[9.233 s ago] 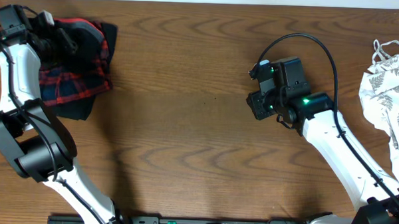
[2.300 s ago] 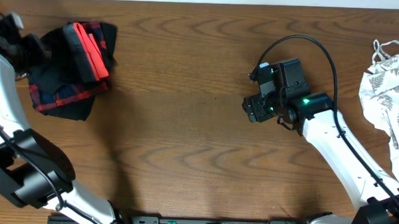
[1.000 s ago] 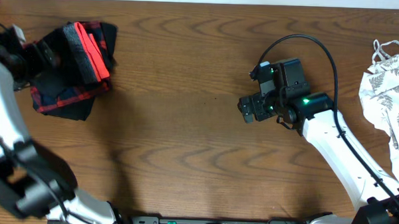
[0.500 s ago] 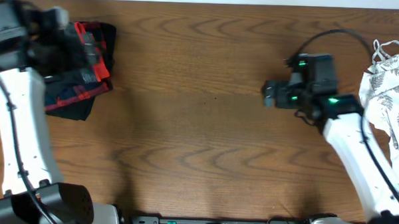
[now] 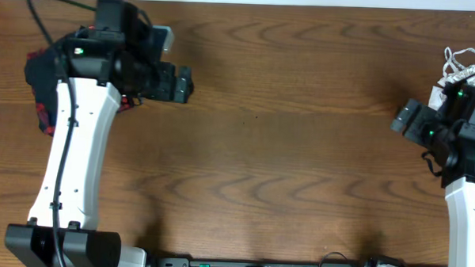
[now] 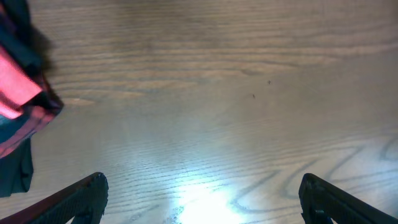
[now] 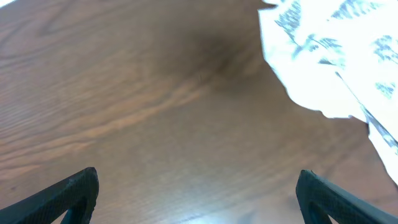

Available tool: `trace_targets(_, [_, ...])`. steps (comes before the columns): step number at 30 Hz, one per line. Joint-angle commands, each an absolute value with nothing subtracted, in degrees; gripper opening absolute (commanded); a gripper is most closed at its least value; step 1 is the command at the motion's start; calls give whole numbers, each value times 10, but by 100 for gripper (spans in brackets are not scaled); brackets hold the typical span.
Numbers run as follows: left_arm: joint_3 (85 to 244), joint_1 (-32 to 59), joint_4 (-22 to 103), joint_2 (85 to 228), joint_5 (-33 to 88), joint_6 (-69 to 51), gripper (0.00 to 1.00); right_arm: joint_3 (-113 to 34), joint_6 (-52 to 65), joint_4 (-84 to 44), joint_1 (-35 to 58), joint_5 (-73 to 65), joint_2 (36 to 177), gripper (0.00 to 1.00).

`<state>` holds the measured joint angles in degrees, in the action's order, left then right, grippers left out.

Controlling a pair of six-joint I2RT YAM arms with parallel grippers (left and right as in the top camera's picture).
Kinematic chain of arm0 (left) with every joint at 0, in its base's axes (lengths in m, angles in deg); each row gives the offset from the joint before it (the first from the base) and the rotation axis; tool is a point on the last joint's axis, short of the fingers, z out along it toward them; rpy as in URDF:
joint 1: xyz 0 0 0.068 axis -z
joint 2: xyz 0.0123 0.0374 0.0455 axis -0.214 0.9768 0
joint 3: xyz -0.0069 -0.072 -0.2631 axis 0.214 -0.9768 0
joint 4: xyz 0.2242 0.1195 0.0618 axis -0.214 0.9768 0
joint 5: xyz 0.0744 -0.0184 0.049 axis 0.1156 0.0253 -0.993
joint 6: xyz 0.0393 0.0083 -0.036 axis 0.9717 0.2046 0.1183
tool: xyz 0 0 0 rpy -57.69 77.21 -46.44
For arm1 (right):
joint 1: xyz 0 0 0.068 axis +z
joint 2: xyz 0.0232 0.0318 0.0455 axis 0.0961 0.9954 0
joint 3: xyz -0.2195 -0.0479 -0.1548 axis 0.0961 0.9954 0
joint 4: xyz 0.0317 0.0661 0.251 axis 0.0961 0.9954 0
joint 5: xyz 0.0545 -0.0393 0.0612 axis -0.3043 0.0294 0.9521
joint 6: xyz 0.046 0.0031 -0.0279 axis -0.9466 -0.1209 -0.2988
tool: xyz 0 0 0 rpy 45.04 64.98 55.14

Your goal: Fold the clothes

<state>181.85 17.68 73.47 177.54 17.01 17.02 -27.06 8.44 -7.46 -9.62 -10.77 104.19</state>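
Well, left pincer (image 6: 202, 183) spread, plaid clothes (image 6: 22, 102) apart at its side; right pincer (image 7: 198, 177) spread, leaf-print top (image 7: 329, 62) near.

Overhead looks straight down on the whole table (image 5: 253, 134); each wrist camera rides close, facing wood ahead of its fingers (image 6: 81, 196) — ground overhead shares.

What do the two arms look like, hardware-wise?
Matching pair. The left arm and right arm have smooth white link shells, black joint and wrist housings, and small green lights by the wrists. A black cable runs along the left arm. Jaws are dark with blunt tips.
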Motion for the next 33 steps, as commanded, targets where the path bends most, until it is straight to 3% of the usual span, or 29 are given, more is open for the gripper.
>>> trace_targets(1, [1817, 191, 738, 1776, 144, 177, 98, -270, 76, -66, -116, -115, 1045, 99])
trace_targets(33, [1817, 196, 747, 1776, 145, 177, 98, -270, 81, -31, -118, -116, 1045, 99])
